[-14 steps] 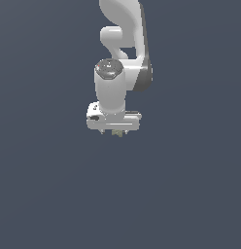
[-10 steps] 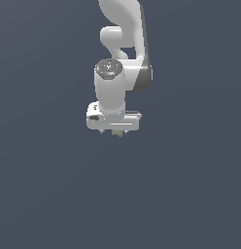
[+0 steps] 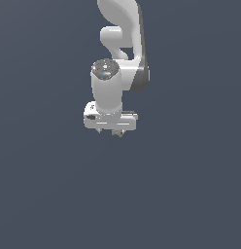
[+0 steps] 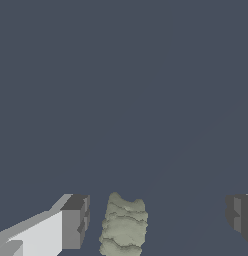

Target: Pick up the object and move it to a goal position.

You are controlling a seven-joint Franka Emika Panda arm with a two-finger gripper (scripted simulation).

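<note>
Exterior view: white gripper (image 3: 112, 130) hangs low over the plain grey desk (image 3: 49, 194), slightly left of its spot in the frames a moment back, so a small visible shift. Olive-green object (image 3: 118, 133) barely peeks out beneath it.

Wrist view: jaws wide, dark pads (image 4: 76, 221) well apart; object (image 4: 123, 226) sits between them, nearer one pad, untouched. Judgement: pre-grasp, closing comes next.
</note>
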